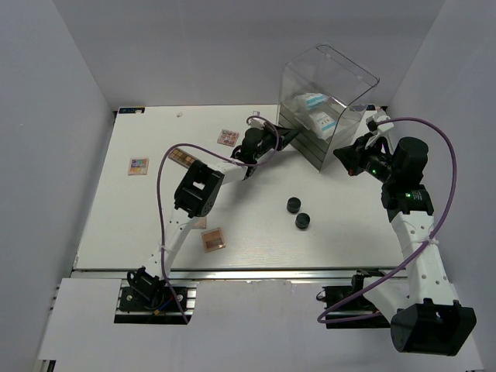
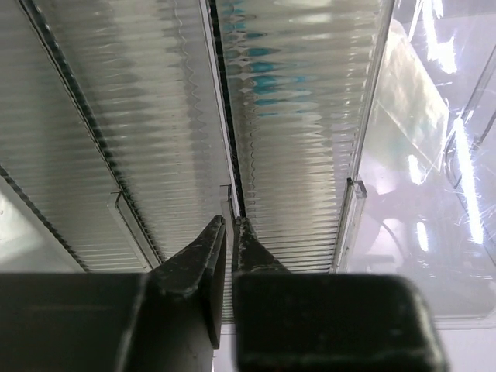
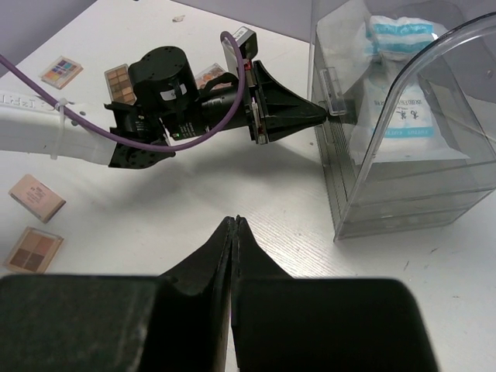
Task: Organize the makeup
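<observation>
Jaws of the left gripper [image 2: 230, 225] are standing almost together around a thin clear handle [image 2: 231, 198] of the drawer box [image 1: 341, 66], and I cannot tell if they are pinching it; the right gripper [image 3: 234, 221] is hanging clenched and empty over the table [image 1: 349, 240]. Two white pouches [image 3: 403, 116] are lying in the top part of the box, their blue print too small to read, while two black jars [image 1: 294, 204] and five palettes [image 1: 139, 167] are lying on the table.
</observation>
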### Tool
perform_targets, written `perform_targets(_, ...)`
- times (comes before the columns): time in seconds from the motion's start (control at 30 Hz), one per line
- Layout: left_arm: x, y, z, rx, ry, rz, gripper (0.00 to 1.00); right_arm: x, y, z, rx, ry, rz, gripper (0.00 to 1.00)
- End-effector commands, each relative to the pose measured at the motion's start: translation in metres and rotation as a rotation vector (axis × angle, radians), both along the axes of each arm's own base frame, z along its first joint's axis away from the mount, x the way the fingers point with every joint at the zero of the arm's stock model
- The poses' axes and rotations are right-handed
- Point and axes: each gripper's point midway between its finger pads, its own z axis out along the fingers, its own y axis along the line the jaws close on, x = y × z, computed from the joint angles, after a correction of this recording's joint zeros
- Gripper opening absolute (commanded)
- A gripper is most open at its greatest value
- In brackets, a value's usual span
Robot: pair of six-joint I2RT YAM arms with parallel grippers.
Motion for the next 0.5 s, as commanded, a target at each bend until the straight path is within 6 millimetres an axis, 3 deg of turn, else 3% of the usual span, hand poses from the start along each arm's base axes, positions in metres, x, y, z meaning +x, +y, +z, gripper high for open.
perform_targets(0.0,-0.001,0.002,0.026,-0.022,-0.044,0.028,0.13,0.000,0.002,0.009,0.013,-0.041,0.017,0.00)
perform_targets(0.13,-0.005,0.006,0.029,-0.022,-0.052,0.033,0.03,-0.002,0.002,0.007,0.012,-0.037,0.019,0.00)
perform_targets(0.33,-0.015,0.022,0.027,-0.015,-0.057,0.055,0.00,-0.005,0.003,0.003,0.003,-0.030,0.027,0.00)
perform_targets(0.47,-0.029,0.046,0.028,-0.001,-0.050,0.081,0.00,-0.011,0.007,-0.003,-0.008,-0.023,0.065,0.00)
